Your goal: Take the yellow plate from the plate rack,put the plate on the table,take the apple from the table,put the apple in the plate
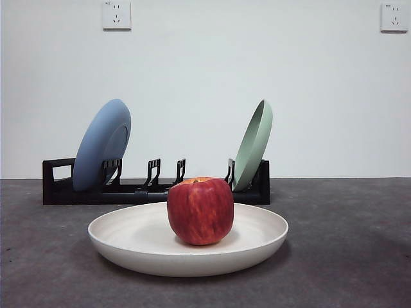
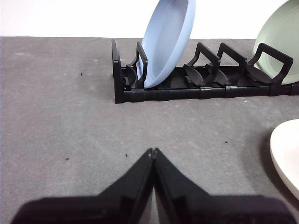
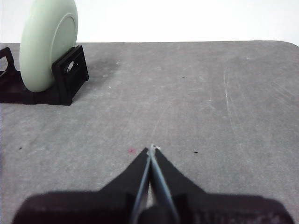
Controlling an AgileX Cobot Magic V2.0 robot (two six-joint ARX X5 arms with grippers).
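Note:
The cream yellow plate (image 1: pixel 141 247) lies flat on the dark grey table (image 1: pixel 347 244), in front of the plate rack (image 1: pixel 154 189). A red apple (image 1: pixel 200 210) stands upright in the plate's middle. The plate's rim (image 2: pixel 286 156) shows at the edge of the left wrist view. My left gripper (image 2: pixel 153 151) is shut and empty, low over bare table short of the rack (image 2: pixel 201 86). My right gripper (image 3: pixel 152 148) is shut and empty, off to the side of the rack's end (image 3: pixel 65 79). Neither gripper shows in the front view.
A blue plate (image 1: pixel 101 144) leans in the rack's left slot and a pale green plate (image 1: pixel 253 144) in its right slot. The slots between them hold nothing. A white wall with two sockets stands behind the table.

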